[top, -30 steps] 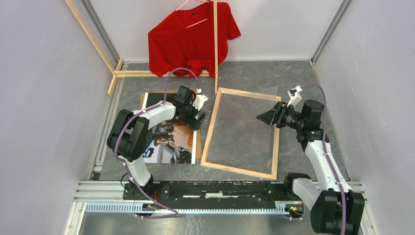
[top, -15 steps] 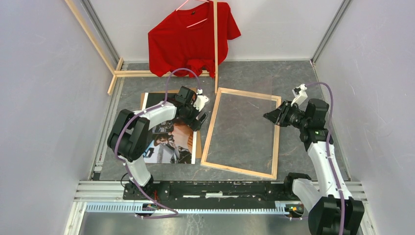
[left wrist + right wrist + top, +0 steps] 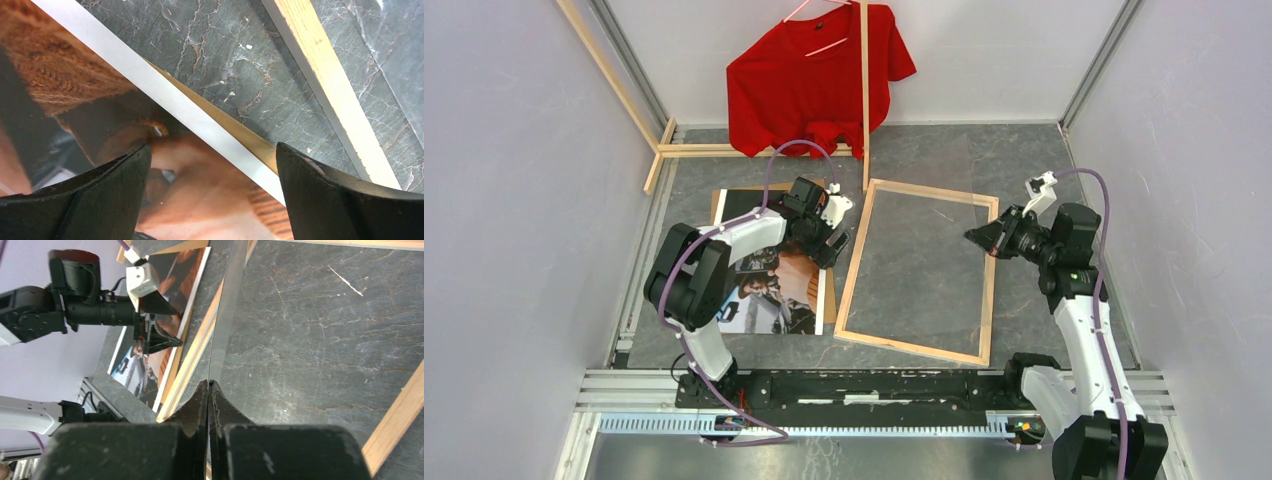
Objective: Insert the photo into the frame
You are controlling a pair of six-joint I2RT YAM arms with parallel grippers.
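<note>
Photo (image 3: 764, 300) lies on grey marbled table (image 3: 1024, 150) beside frame (image 3: 914, 349); left pincer (image 3: 827, 243) spread over it; right pincer (image 3: 974, 237) pressed together.

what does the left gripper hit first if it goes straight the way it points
The photo: the left gripper points down at its white border, open jaws astride the edge. Depth is unclear; one finger might touch the cardboard first.

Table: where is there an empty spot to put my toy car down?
The best bare patch is the back right corner of the table, between the far rail of the frame, the rack pole and the walls. A thin strip runs along its near rail. The left is crowded: photo, left gripper. The right gripper pinches a clear sheet.
</note>
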